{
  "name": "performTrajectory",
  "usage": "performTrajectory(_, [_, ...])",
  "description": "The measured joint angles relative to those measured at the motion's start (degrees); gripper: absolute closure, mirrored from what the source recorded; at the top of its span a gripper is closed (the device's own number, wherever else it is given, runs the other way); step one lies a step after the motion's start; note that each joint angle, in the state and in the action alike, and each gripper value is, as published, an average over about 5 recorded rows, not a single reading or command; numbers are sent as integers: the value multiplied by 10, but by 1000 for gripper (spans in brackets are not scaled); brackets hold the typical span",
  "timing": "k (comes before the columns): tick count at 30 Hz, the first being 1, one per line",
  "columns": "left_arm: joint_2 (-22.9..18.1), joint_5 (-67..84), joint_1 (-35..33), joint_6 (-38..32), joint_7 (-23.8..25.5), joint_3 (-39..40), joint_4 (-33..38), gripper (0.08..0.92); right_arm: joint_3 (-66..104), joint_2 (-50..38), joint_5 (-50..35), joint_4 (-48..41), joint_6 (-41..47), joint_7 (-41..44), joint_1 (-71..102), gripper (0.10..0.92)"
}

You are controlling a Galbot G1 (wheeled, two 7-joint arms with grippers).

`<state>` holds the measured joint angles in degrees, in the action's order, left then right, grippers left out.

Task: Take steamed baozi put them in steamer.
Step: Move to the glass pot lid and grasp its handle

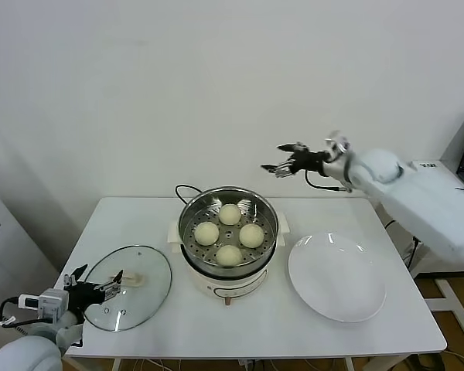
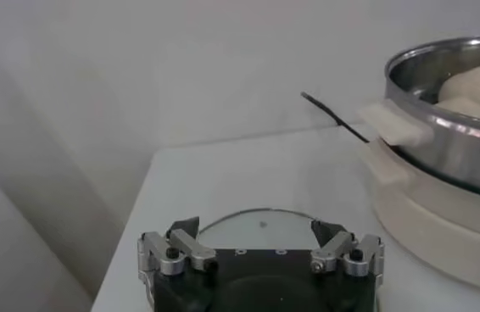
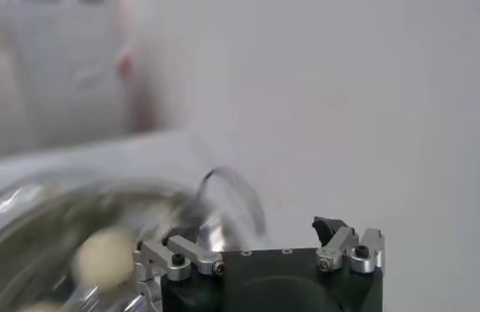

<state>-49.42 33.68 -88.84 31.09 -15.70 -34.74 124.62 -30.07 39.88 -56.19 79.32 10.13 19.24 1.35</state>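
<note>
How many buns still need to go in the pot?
None that I can see: all four steamed baozi sit in the steamer, and the white plate is bare. The right gripper is open, holding nothing, above the table. The left gripper waits open by the glass lid.

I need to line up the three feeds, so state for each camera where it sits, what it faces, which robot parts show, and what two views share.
Head view: on the robot's head, facing forward and down at the table; shows left gripper low beside the glass lid and right gripper raised, both open.
Left wrist view: on the left arm, facing the steamer; own fingers show.
Right wrist view: on the right arm, above the steamer; own fingers show.
Shared: steamer and baozi.
</note>
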Motion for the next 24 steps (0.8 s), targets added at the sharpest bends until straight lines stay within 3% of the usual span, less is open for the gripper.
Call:
performTrajectory(10, [22,-129,-10,-75,50,4,-39,177,367,43,98,105,-77,-115,366,203])
performTrajectory(24, [3,-468,-28,-199,78,24,-118,177,633,176,235,146,-126,-113,662,203])
